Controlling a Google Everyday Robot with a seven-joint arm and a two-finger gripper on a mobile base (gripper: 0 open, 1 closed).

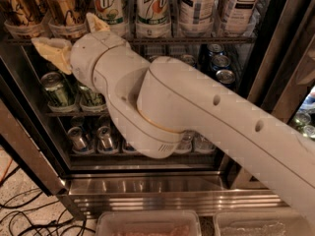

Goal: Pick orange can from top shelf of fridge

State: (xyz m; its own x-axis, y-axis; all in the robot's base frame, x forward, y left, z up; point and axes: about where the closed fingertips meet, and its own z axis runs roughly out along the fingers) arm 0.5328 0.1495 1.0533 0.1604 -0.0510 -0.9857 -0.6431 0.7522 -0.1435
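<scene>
Two copper-orange cans stand at the left end of the top shelf (197,40) of the fridge (167,193). One orange can (65,5) is right above my gripper, and a second (18,6) stands further left. My gripper (69,36) is open at the shelf's front edge, just below the nearer orange can. One tan finger (51,52) points left under the rack and the other fingertip (97,21) rises beside the can's right side. It holds nothing. My white arm (197,117) crosses the middle of the view and hides much of the lower racks.
White-green 7UP cans (152,9) and tall tea cans (197,6) stand to the right on the top shelf. Short green cans (56,88) and blue cans (219,63) sit on lower racks. Plastic bins (147,222) lie in front of the base, and cables (29,215) lie on the floor at left.
</scene>
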